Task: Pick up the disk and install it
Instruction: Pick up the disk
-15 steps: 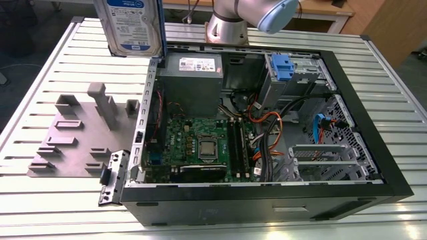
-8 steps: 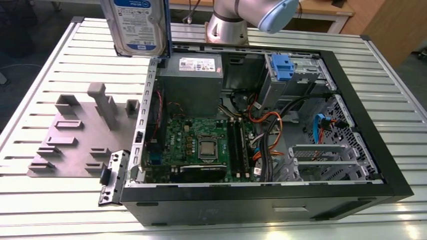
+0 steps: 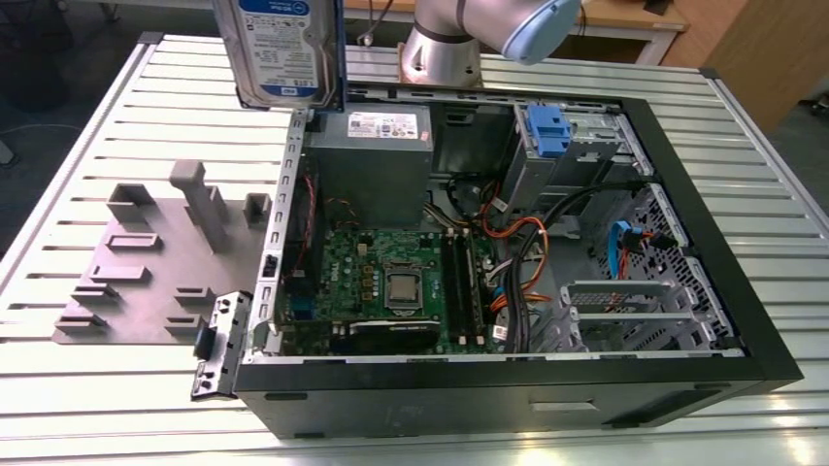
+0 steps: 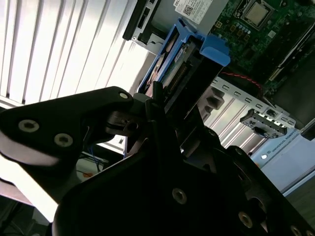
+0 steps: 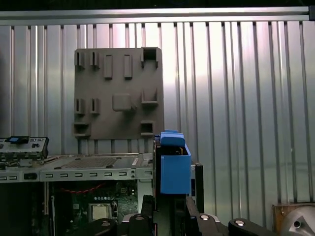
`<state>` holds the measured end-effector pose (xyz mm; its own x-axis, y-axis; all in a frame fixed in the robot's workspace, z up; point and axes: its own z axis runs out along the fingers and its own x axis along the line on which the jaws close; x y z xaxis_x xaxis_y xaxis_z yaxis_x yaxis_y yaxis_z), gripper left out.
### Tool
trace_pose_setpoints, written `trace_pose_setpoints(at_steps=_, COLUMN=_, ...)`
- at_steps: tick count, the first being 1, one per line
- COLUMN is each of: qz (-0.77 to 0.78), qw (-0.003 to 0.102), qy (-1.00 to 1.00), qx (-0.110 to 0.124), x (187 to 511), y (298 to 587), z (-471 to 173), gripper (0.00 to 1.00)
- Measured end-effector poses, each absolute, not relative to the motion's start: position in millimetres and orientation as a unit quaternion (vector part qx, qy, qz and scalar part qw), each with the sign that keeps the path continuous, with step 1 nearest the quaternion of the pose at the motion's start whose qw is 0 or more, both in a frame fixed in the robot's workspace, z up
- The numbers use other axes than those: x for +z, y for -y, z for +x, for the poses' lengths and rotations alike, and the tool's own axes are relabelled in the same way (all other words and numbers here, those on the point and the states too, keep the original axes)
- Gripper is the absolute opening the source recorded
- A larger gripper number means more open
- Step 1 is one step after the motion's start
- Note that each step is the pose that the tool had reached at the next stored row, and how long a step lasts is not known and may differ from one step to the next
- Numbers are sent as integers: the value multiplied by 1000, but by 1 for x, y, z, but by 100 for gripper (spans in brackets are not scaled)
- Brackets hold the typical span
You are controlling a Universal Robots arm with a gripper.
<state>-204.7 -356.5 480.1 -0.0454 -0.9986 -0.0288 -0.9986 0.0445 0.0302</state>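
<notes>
The disk's end toward the fingers was cut off by the exterior view's top edge, as was most of the arm. In the second wrist view, the gripper's dark body hid the disk's end clamped between the fingers.

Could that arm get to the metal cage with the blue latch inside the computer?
Probably yes. The case lies open, nothing covers the cage, and the arm stands just behind it. The gripper is shut on the disk, held up near the case's corner.
</notes>
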Motion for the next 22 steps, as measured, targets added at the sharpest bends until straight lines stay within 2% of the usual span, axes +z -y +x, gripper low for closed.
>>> trace_pose_setpoints(at_steps=22, qz=691, qw=0, qy=723, qx=-21, x=480, y=351, z=-169, gripper=35)
